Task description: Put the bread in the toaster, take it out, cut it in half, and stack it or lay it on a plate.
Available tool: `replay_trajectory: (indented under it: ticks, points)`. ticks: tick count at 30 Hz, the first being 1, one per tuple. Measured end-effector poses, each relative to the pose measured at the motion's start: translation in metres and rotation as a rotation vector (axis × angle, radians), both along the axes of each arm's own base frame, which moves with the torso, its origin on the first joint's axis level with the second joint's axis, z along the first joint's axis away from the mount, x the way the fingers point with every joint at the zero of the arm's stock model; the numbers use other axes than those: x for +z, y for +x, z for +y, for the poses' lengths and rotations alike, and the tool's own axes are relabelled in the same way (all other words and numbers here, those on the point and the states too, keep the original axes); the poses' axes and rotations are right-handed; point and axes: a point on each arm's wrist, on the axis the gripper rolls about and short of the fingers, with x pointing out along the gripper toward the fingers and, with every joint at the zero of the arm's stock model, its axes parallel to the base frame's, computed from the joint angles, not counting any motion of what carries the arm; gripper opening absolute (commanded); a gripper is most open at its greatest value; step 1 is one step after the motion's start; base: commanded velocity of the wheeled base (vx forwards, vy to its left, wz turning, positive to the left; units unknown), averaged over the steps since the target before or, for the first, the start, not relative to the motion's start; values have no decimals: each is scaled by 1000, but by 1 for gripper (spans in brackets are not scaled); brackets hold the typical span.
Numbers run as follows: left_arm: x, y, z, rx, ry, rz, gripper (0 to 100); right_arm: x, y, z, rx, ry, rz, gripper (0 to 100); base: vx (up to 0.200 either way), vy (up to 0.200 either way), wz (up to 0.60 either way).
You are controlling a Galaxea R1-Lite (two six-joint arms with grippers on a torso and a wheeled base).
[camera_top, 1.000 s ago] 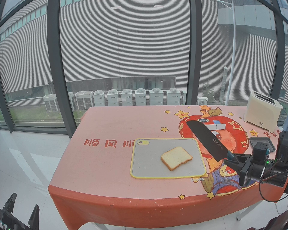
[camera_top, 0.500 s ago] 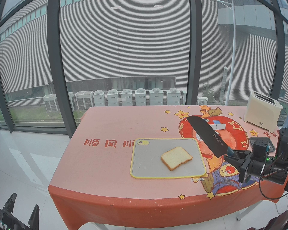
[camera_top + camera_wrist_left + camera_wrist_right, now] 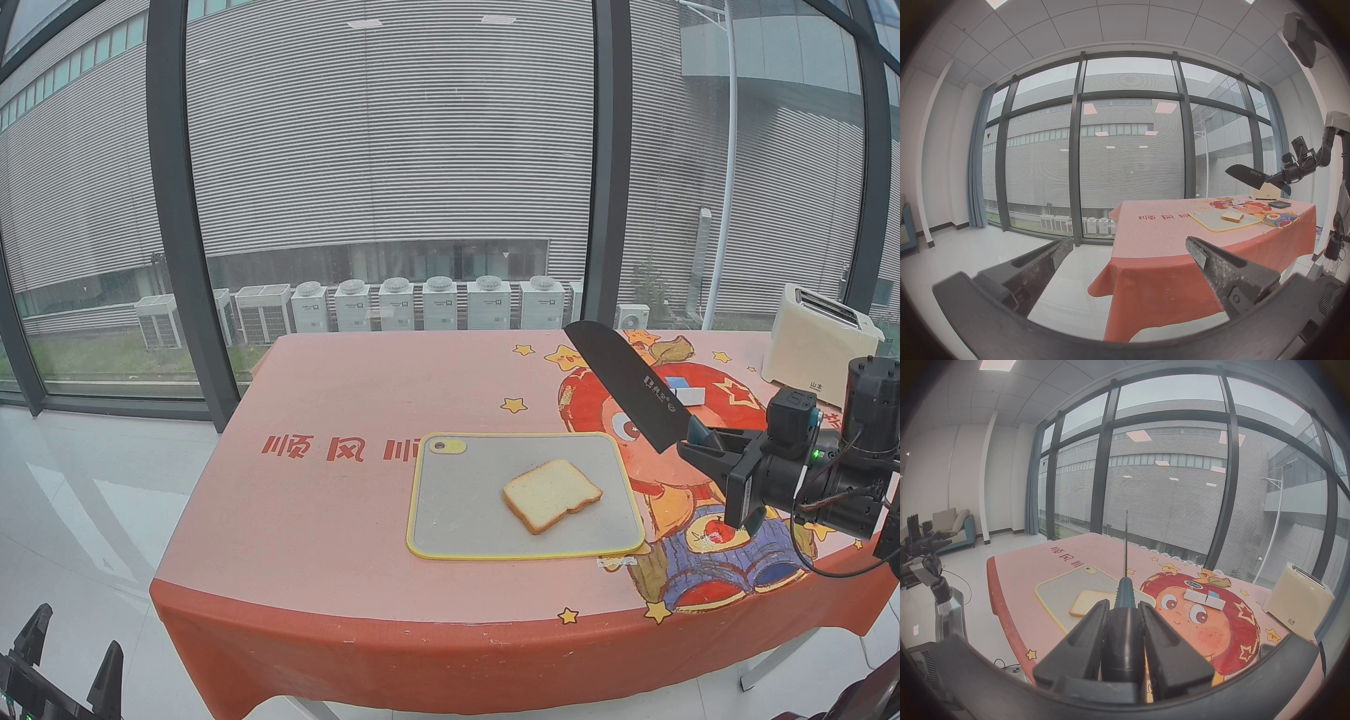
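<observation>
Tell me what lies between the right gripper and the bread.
Head view: no object lies between the right gripper and the bread, just a bare strip of the cutting board and printed tablecloth. The knife it grips slants up above the table.

i get soft grey daylight through the windows point(image 3: 389, 169); ceiling lights point(image 3: 997, 364) mirror in the glass, shadows on the table point(image 3: 356, 394) are faint, and both wrist views bend and darken at their corners.

Black knife point(image 3: 626, 382); grey, yellow-rimmed cutting board point(image 3: 459, 511); tan-crusted bread point(image 3: 551, 494); cream toaster point(image 3: 817, 349); orange cartoon-print tablecloth point(image 3: 356, 394).
</observation>
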Motion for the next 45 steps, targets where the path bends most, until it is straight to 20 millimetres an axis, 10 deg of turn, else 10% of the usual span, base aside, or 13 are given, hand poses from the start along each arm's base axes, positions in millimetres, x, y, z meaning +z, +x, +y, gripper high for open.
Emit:
replay_trajectory:
  ticks: [45]
  points:
    - [2, 0, 0, 5, -10, -19, 100, -9, -33, 24, 103, -254, 260, 0, 0, 0, 0]
